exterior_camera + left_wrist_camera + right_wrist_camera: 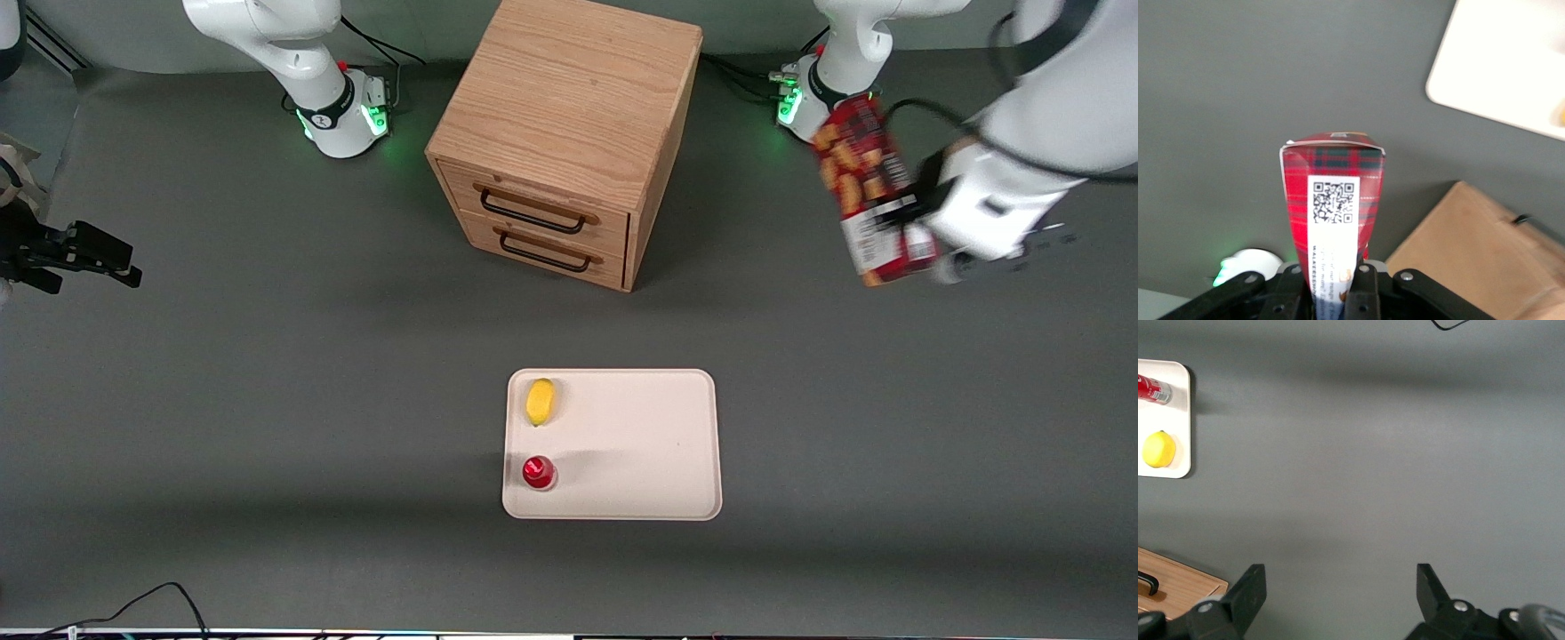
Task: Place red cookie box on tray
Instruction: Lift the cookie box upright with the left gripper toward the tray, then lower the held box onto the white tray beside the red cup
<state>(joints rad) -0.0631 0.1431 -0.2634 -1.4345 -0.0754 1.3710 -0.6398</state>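
The red cookie box (867,182) is held in the air, toward the working arm's end of the table, well above the grey tabletop. My left gripper (920,213) is shut on its white-label end. In the left wrist view the box (1331,200) sticks out from between the two fingers (1363,290), showing a white strip with a QR code. The cream-white tray (640,444) lies on the table nearer the front camera than the wooden drawer cabinet; a corner of the tray also shows in the left wrist view (1498,60).
A wooden two-drawer cabinet (569,133) stands at the table's middle, farther from the front camera than the tray. A yellow lemon (540,402) and a small red round-topped object (539,472) sit on the tray, along its edge toward the parked arm.
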